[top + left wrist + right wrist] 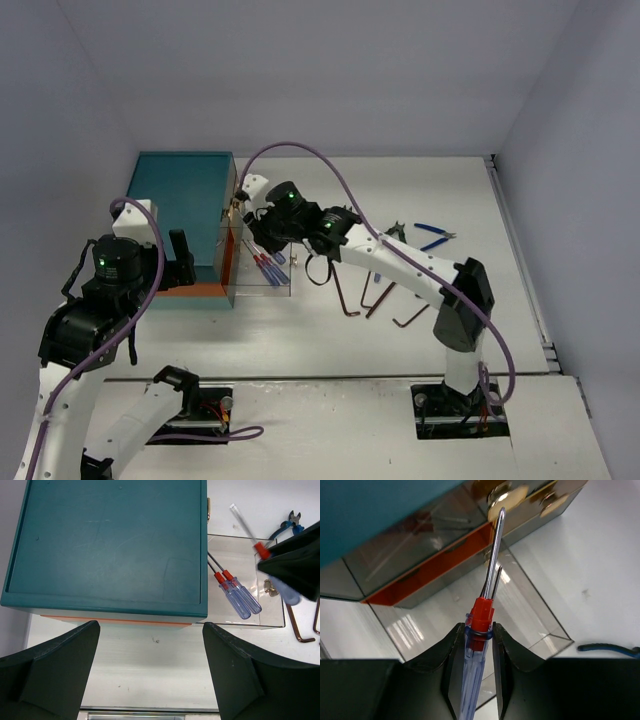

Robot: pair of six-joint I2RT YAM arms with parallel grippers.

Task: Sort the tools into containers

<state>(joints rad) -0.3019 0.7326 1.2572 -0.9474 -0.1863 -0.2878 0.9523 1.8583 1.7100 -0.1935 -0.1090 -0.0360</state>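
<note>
Gripping a red-collared screwdriver point(481, 612) by its clear blue handle, the right pincer point(479, 629) holds it above the open clear drawer point(227, 560) of the teal chest point(110, 545), where two more screwdrivers point(235, 592) lie. The left pincer point(150, 625) gapes wide and empty beside the chest. Hex keys point(375, 295) and blue pliers point(430, 235) lie on the worktop point(330, 340).

Nothing readable is showing in any of the three views: no text, label, brand, number or sign. The teal chest point(105, 545), filling the left wrist view from 9 to 12 o'clock, is presenting a plain lid. The screwdriver point(480, 620), rising from 6 o'clock in the right wrist view, is carrying no legible print on its clear handle.
</note>
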